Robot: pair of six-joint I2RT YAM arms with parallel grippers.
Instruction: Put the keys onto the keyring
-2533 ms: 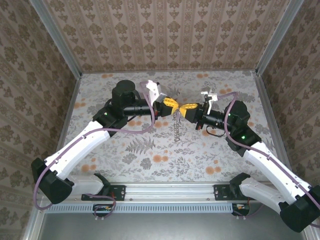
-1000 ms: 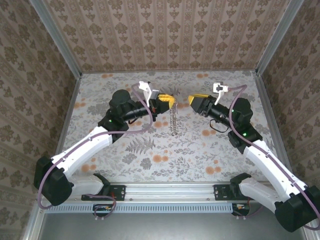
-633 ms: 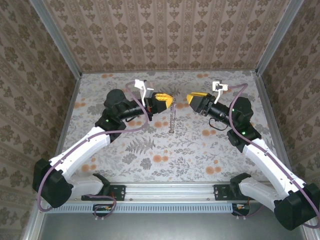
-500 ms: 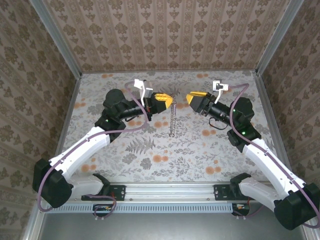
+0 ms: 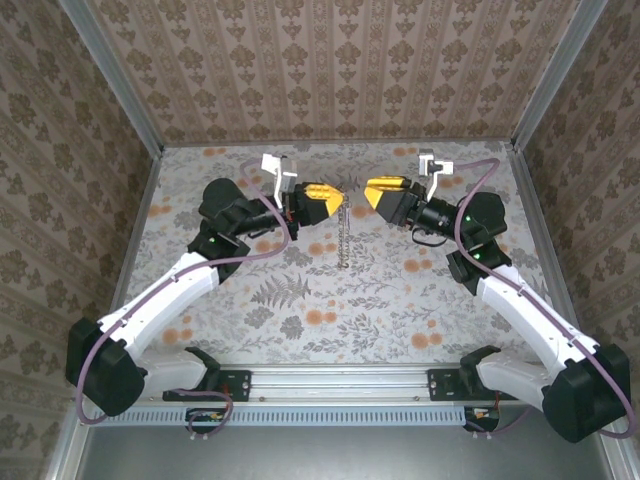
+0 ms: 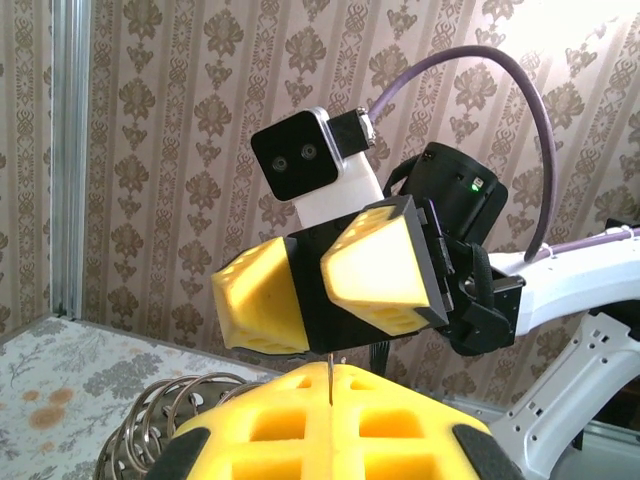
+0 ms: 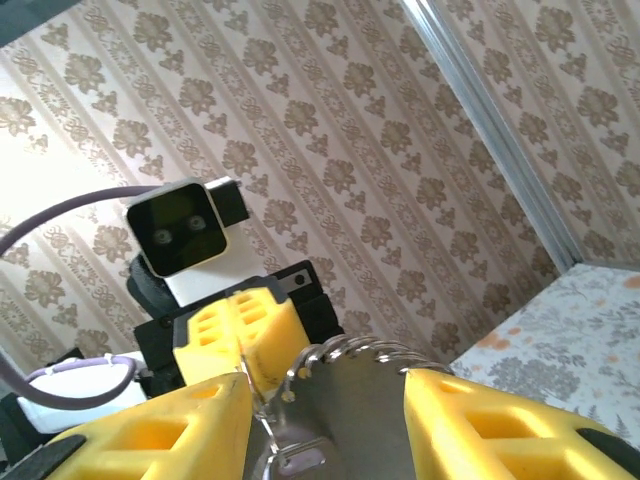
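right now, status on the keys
left claw shut on keys, hanging as a chain. right claw open, apart from them. nothing else between claws.

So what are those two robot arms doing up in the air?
They are working on getting keys onto a ring. The left end effector is shut on the thin wire of the keyring, held up above the table. The keys dangle from it in a long chain. The right end effector faces it from the other side with its jaws open, a small gap away and holding nothing.
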